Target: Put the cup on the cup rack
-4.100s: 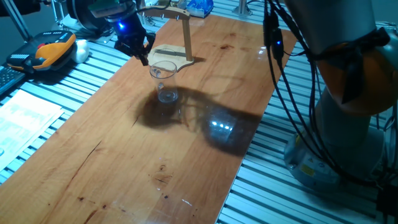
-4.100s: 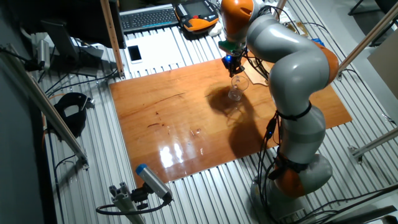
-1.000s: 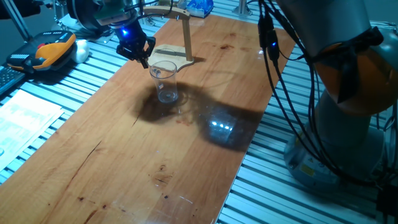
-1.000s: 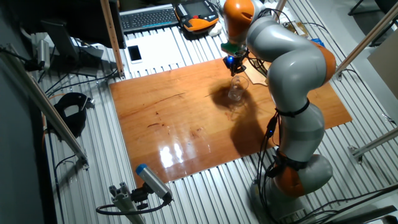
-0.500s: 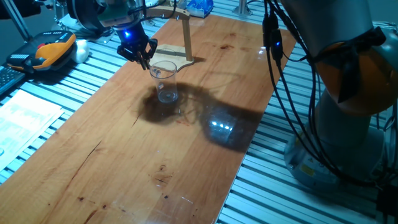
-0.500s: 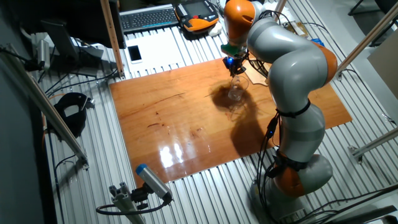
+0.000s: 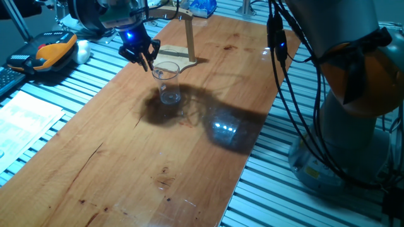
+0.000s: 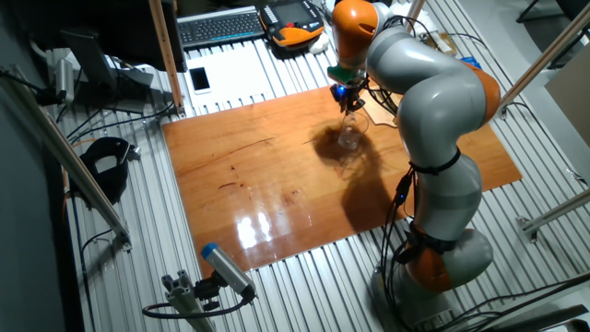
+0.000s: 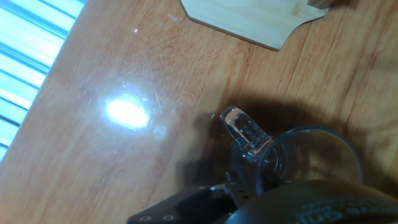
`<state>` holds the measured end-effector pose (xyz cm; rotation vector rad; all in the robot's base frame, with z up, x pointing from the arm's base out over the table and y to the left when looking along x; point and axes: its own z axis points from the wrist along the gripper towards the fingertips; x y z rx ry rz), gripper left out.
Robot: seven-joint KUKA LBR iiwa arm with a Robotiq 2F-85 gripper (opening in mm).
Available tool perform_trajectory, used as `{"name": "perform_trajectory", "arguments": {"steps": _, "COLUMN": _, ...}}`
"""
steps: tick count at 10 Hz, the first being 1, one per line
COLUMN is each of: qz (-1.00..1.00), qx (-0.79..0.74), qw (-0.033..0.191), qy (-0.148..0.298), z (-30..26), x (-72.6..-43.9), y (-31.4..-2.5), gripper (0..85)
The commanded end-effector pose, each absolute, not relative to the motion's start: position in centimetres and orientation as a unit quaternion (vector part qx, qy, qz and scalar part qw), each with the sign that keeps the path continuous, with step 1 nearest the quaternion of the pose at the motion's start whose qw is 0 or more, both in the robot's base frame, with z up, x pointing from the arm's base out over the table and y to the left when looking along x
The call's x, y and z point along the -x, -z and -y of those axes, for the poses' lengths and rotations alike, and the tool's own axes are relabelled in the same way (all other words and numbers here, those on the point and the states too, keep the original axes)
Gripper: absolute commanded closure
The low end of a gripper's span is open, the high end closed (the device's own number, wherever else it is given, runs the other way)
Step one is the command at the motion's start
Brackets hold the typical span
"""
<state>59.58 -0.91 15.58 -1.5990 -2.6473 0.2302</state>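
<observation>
The clear glass cup [image 7: 168, 83] stands upright on the wooden table, just in front of the cup rack. The rack has a flat wooden base [image 7: 172, 57], a thin post [image 7: 189, 38] and a curved arm on top [image 7: 165, 9]. My gripper [image 7: 144, 58] hangs just left of and above the cup's rim, fingers slightly apart and holding nothing. In the other fixed view it [image 8: 348, 101] sits right above the cup [image 8: 349, 136]. The hand view shows the cup's handle [image 9: 244, 131] and rim [image 9: 323, 144] close below, with the rack base [image 9: 255, 22] at the top edge.
The wooden board [image 7: 158, 157] lies on a slatted metal bench. An orange-and-black pendant [image 7: 52, 50] and a paper sheet [image 7: 25, 120] lie to the left. Black cables [image 7: 284, 69] hang from the arm near the right edge.
My gripper has shifted slightly right and down, closer to the cup's rim. The cup and rack have not moved.
</observation>
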Motion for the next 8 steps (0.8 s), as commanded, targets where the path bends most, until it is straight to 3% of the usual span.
{"name": "perform_trajectory", "arguments": {"steps": 1, "qz": 0.85, "qx": 0.522, "qw": 0.017, "qy": -0.078, "z": 0.93, "x": -59.56, "y": -15.62, "gripper": 51.0}}
{"name": "perform_trajectory", "arguments": {"steps": 7, "qz": 0.83, "qx": 0.553, "qw": 0.01, "qy": -0.076, "z": 1.16, "x": -59.27, "y": -15.65, "gripper": 51.0}}
{"name": "perform_trajectory", "arguments": {"steps": 8, "qz": 0.828, "qx": 0.556, "qw": 0.009, "qy": -0.078, "z": 1.09, "x": -59.22, "y": -15.61, "gripper": 68.0}}
